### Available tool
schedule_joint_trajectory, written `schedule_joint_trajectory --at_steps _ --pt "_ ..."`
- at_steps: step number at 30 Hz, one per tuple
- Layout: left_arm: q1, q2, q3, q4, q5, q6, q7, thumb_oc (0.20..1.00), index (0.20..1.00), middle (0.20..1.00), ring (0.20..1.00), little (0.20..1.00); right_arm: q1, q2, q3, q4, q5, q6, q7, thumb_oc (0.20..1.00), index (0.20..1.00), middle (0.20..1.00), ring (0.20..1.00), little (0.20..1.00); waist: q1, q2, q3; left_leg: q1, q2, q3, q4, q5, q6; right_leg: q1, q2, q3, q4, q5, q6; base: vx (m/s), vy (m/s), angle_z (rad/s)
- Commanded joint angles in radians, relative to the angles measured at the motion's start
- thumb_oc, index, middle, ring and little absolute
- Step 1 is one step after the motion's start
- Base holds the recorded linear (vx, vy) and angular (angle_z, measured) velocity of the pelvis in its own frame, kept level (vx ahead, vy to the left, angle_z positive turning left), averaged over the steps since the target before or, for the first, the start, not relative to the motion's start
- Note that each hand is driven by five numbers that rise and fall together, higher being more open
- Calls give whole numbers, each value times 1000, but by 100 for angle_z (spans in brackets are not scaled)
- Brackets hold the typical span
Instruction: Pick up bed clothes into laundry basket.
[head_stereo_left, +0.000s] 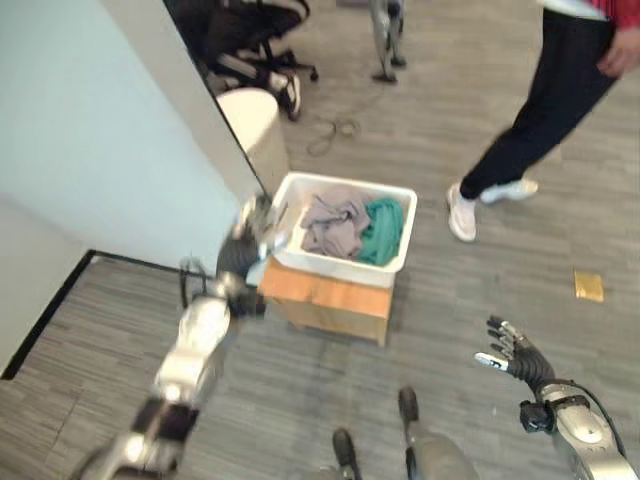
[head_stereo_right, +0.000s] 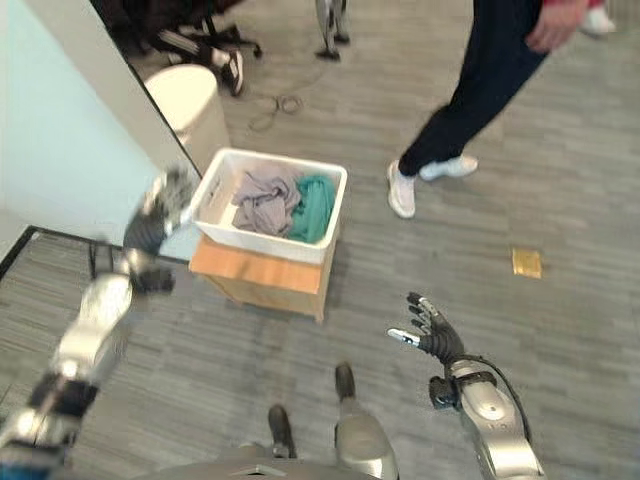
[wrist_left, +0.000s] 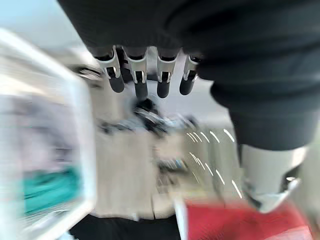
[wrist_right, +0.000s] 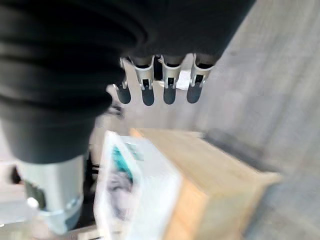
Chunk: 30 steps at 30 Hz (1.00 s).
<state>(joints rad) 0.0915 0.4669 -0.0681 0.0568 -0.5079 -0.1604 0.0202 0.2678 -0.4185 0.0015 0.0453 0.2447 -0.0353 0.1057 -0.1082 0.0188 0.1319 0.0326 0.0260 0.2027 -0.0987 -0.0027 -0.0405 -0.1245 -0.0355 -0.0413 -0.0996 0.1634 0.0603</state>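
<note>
Beside both empty, spread robot hands (head_stereo_left: 258, 222) (head_stereo_left: 512, 348), grey and teal clothes (head_stereo_left: 352, 225) fill the white basket (head_stereo_left: 292, 188)

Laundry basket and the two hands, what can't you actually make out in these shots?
- Laundry basket: whatever lies under the grey cloth and green cloth is covered by them.
- Left hand: motion blur in the left eye view hides whether it touches the basket's rim.
- Person: cut off above the waist by the top edge.
- Yellow object on the floor: too small to identify.
- Right hand: open, holding nothing.
</note>
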Motion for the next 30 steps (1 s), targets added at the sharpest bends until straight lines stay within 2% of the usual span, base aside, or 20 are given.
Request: schedule_joint_trajectory --at_steps 1,4,7,8,12,15,16,17,18,19,20,21,23,24,25,26,27,28,29,30 --pt "-10 -28 60 33 -50 -27 -23 1000 1000 1000 1000 1000 28 5 -32 -54 5 -65 -12 1000 1000 1000 1000 1000 19 -15 -60 -20 -3 -52 11 19 1 90 -67 3 45 -96 84 37 -1 21" --pt "73 -86 83 39 -12 -20 -15 1000 1000 1000 1000 1000 12 28 -25 -48 38 -71 -24 1000 1000 1000 1000 1000 36 -16 -73 -8 -4 -61 11 17 6 102 -65 -3 55 -107 79 10 -1 12" --pt "137 -183 77 72 -84 5 4 1000 1000 1000 1000 1000 -14 68 21 -23 116 -75 -39 1000 1000 1000 1000 1000 77 -26 -81 17 -6 -87 11 16 14 135 -68 -31 64 -126 76 -4 -20 5" --pt "138 -184 77 71 -83 6 4 1000 1000 1000 1000 1000 -15 68 22 -22 116 -76 -40 1000 1000 1000 1000 1000 76 -26 -80 19 -7 -88 11 16 14 137 -69 -32 64 -127 76 -2 -16 16" --pt "123 -197 53 71 -89 14 5 1000 1000 1000 1000 1000 -48 64 84 -11 107 -65 -32 1000 1000 1000 1000 1000 136 -37 -85 44 -17 -141 11 15 27 179 -84 -89 98 -157 76 17 11 37" --pt "135 -191 84 50 -65 1 2 1000 1000 1000 1000 1000 -59 45 99 -10 76 -65 -15 1000 1000 1000 1000 1000 181 -37 -68 42 -23 -197 14 21 38 174 -100 -136 183 -187 73 -40 32 44" --pt "134 -192 102 53 -62 -1 8 1000 1000 1000 1000 1000 -70 41 99 -6 65 -69 -17 1000 1000 1000 1000 1000 198 -38 -56 41 -29 -229 21 20 45 166 -112 -159 250 -205 74 -72 47 53" --pt "131 -189 114 57 -58 -4 12 1000 1000 1000 1000 1000 -78 40 100 5 56 -70 -24 1000 1000 1000 1000 1000 209 -35 -53 36 -32 -255 23 24 51 147 -122 -176 304 -192 74 -50 35 40" --pt "131 -189 115 57 -57 -3 12 1000 1000 1000 1000 1000 -80 41 100 7 56 -72 -24 1000 1000 1000 1000 1000 205 -37 -53 33 -35 -259 24 25 52 143 -125 -179 313 -197 75 -40 87 63" --pt "141 -187 147 65 -39 -9 32 1000 1000 1000 1000 1000 -93 54 101 8 56 -72 -34 1000 1000 1000 1000 1000 218 -29 -38 42 -44 -309 21 29 72 89 -140 -185 500 -146 82 -47 118 73" --pt "149 -186 169 71 -34 -16 46 1000 1000 1000 1000 1000 -97 63 99 4 62 -76 -39 1000 1000 1000 1000 1000 212 -24 -23 49 -52 -336 22 32 85 30 -146 -154 630 -100 86 -45 142 100" --pt "157 -184 187 73 -29 -19 56 1000 1000 1000 1000 1000 -101 72 93 4 62 -82 -47 1000 1000 1000 1000 1000 213 -10 -13 58 -51 -363 21 34 90 -17 -141 -101 707 -74 87 -18 73 107" --pt "149 -176 192 85 -13 -24 68 1000 1000 1000 1000 1000 -111 72 80 -2 32 -92 -69 1000 1000 1000 1000 1000 199 3 -2 69 -50 -425 22 34 83 -70 -81 10 718 -103 75 48 -30 105" --pt "140 -176 191 95 -20 -26 69 1000 1000 1000 1000 1000 -110 71 76 -7 31 -92 -71 1000 1000 1000 1000 1000 195 -1 -8 66 -55 -451 21 33 76 -61 -61 54 662 -124 68 169 -133 99" --pt "120 -170 179 100 -31 -34 70 1000 1000 1000 1000 1000 -110 64 65 2 38 -97 -77 1000 1000 1000 1000 1000 172 6 -10 68 -57 -523 23 34 62 -59 7 180 566 -196 54 257 -127 125" --pt "116 -175 166 98 -50 -44 66 1000 1000 1000 1000 1000 -97 57 54 6 47 -100 -81 1000 1000 1000 1000 1000 151 14 -8 71 -61 -590 24 37 50 -58 64 302 495 -237 52 265 -134 145" --pt "112 -172 156 101 -55 -46 61 1000 1000 1000 1000 1000 -85 50 47 9 57 -101 -81 1000 1000 1000 1000 1000 136 12 -8 62 -72 -632 28 41 37 -50 97 402 426 -230 63 163 -41 144" --pt "112 -172 156 102 -55 -47 61 1000 1000 1000 1000 1000 -84 49 46 9 58 -101 -80 1000 1000 1000 1000 1000 138 14 -7 64 -72 -630 28 40 38 -43 96 403 418 -228 64 105 -81 154" --pt "95 -167 137 106 -57 -49 59 1000 1000 1000 1000 1000 -68 45 38 4 66 -107 -78 1000 1000 1000 1000 1000 125 13 -3 54 -81 -682 45 39 35 -28 127 520 371 -234 71 50 -275 165" --pt "65 -165 101 113 -67 -53 50 1000 1000 1000 1000 1000 -3 25 13 -23 86 -114 -59 1000 1000 1000 1000 1000 114 -13 6 15 -93 -722 90 17 10 13 97 529 251 -204 70 54 -412 158"
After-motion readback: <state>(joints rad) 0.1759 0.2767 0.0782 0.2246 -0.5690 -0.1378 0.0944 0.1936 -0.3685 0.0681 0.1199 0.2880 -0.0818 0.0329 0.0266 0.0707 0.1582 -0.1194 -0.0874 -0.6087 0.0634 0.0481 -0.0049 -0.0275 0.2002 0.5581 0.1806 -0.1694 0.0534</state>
